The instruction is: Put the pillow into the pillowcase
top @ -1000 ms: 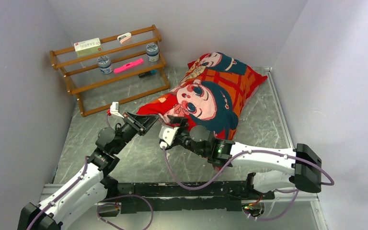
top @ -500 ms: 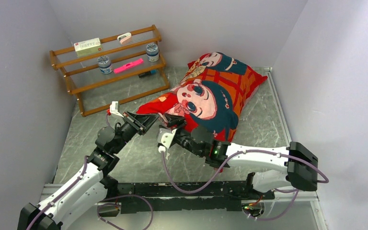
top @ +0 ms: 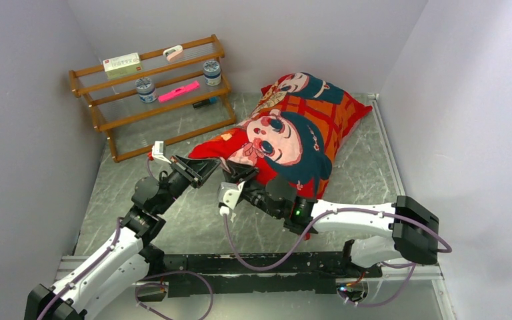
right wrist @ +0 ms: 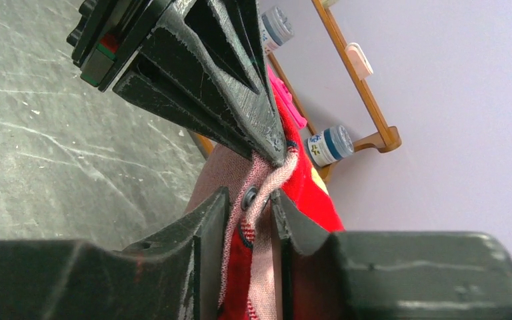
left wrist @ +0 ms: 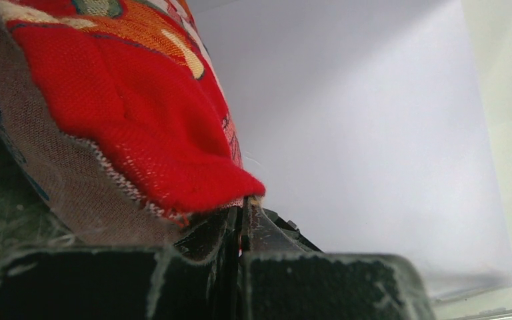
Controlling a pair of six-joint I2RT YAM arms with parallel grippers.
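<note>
The red pillowcase (top: 293,133) with cartoon girl faces lies plump across the back right of the table. No white pillow shows; it is hidden. My left gripper (top: 211,167) is shut on the case's near left corner, and red cloth (left wrist: 140,100) folds over its closed fingertips (left wrist: 245,208). My right gripper (top: 243,172) is just right of it at the same hem. In the right wrist view its jaws (right wrist: 250,200) stand narrowly apart with the pale pink hem and red cloth (right wrist: 267,193) hanging between them. The left gripper's fingers (right wrist: 267,133) pinch that hem just above.
A wooden rack (top: 153,93) stands at the back left, holding jars, a pink item and a small box; two jars show in the right wrist view. Grey walls close in on both sides. The marbled tabletop (top: 173,227) lies between the arms.
The right gripper has slid a little left toward the left gripper, and its jaws have narrowed around the hem. The left gripper has kept its hold and place.
</note>
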